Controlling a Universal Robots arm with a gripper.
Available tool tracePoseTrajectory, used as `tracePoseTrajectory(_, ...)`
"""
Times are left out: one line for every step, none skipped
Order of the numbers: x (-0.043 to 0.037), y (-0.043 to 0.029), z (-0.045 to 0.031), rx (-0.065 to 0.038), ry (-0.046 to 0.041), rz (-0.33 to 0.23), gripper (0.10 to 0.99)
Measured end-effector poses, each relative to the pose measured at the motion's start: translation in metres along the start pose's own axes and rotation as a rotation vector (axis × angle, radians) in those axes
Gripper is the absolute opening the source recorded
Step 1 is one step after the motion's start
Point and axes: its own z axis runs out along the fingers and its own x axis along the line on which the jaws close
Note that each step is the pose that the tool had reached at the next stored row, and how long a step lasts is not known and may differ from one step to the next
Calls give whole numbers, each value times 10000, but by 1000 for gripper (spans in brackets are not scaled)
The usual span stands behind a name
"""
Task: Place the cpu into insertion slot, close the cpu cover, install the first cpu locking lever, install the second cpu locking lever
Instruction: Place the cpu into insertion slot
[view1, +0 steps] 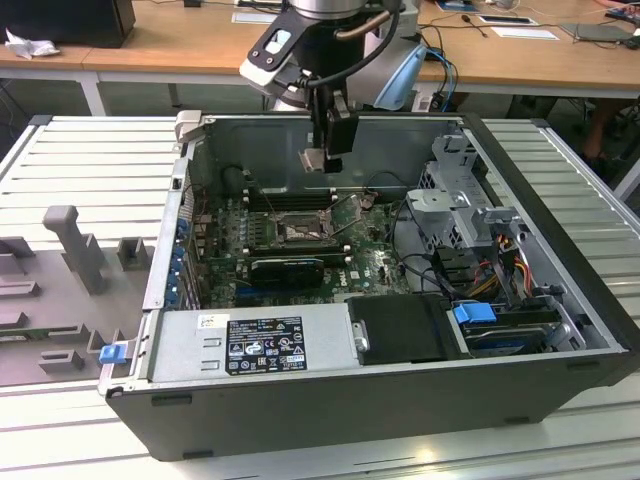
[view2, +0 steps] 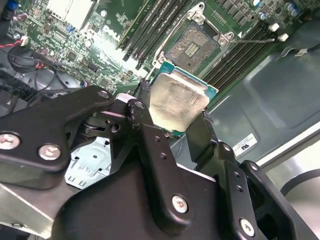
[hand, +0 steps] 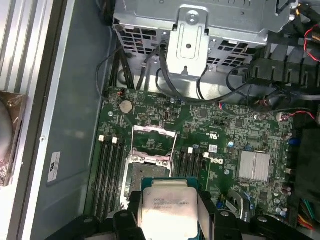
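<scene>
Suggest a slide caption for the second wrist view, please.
The gripper holds the cpu by two edges, clear of the uncovered insertion slot.

An open computer case (view1: 400, 410) is lying on a slatted metal table (view1: 90, 150), with a grey moulded fixture (view1: 70, 250) sitting just beside it at the exterior view's left. Inside, a labelled power supply (view1: 250, 342) is lying along the near wall and a metal drive cage (view1: 455, 195) is standing at the exterior view's right, coloured cables (view1: 510, 250) trailing beside it.
</scene>
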Motion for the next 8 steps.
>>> tracePoseTrajectory(-1, -3, 32, 0, -1, 3, 529)
tracePoseTrajectory(-1, -6, 67, -1, -1, 5, 529)
tracePoseTrajectory(-2, -7, 88, -1, -1, 6, 529)
tracePoseTrajectory(-2, -9, 106, 0, -2, 9, 529)
tracePoseTrajectory(-2, -11, 125, 0, -2, 13, 529)
tracePoseTrajectory(-2, -13, 152, -1, -2, 18, 529)
tracePoseTrajectory(-3, -17, 199, -1, -1, 25, 529)
tracePoseTrajectory(-4, -19, 220, -1, -3, 28, 529)
